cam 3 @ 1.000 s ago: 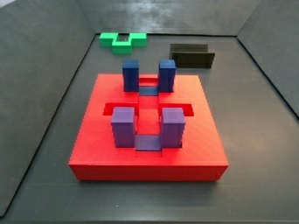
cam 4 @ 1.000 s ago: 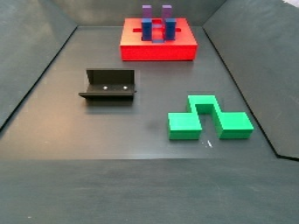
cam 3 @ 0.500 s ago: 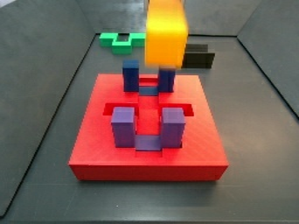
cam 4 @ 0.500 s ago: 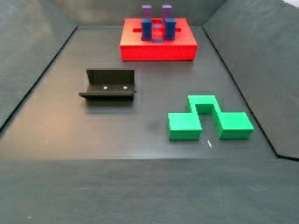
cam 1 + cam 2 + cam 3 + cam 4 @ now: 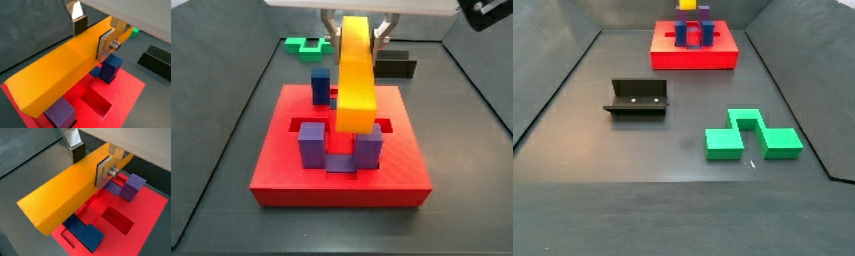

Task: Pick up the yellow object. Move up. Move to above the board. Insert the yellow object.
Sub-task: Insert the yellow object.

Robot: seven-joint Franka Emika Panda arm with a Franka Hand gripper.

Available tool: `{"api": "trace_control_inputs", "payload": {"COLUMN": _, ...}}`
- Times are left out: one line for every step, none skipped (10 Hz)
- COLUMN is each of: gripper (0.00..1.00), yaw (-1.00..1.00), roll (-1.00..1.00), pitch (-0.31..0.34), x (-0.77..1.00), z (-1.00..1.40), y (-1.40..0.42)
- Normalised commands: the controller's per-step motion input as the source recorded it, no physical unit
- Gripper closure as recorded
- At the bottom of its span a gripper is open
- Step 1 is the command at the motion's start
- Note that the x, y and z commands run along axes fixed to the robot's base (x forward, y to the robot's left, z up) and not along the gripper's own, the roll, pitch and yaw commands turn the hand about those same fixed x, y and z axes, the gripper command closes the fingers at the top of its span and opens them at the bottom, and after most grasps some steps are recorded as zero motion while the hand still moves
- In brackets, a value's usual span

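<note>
My gripper [image 5: 356, 26] is shut on the yellow object [image 5: 354, 80], a long yellow bar going orange toward its near end. The bar hangs level over the middle of the red board [image 5: 278, 170], its near end higher than the nearer blue-purple posts [image 5: 311, 145]. In both wrist views the silver fingers [image 5: 106, 44] [image 5: 104, 172] clamp the bar [image 5: 57, 77] [image 5: 63, 200] near its middle, with the board [image 5: 127, 92] [image 5: 143, 215] and its slots underneath. In a side view only the bar's tip [image 5: 688, 4] shows above the board [image 5: 694, 58]. The bar does not touch the board.
A green block [image 5: 751, 135] [image 5: 305, 45] lies on the dark floor away from the board. The black fixture [image 5: 639, 98] [image 5: 398, 66] stands off to one side of them. Grey walls close in the floor on all sides.
The gripper with the yellow bar has come down into the side view from above; the bar is now nearer the posts, still above them. Nothing else has moved.
</note>
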Motion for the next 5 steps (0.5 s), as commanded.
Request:
{"api": "trace_control_inputs", "payload": {"gripper": 1.0, "yaw": 0.0, "roll": 0.0, "pitch": 0.019, "x": 0.0, "z": -0.22, "y": 0.03}}
{"api": "trace_control_inputs", "payload": {"gripper": 1.0, "yaw": 0.0, "roll": -0.03, "pitch": 0.026, "x": -0.09, "z": -0.31, "y": 0.11}}
{"api": "trace_control_inputs", "payload": {"gripper": 1.0, "yaw": -0.01, "roll": -0.18, "pitch": 0.016, "x": -0.17, "z": -0.28, "y": 0.16}}
{"api": "trace_control_inputs", "payload": {"gripper": 1.0, "yaw": -0.1, "roll": -0.41, "pitch": 0.0, "x": -0.23, "z": -0.08, "y": 0.15}}
{"api": "trace_control_inputs", "payload": {"gripper": 1.0, "yaw": -0.04, "roll": -0.46, "pitch": -0.036, "x": -0.13, "z": -0.01, "y": 0.11}}
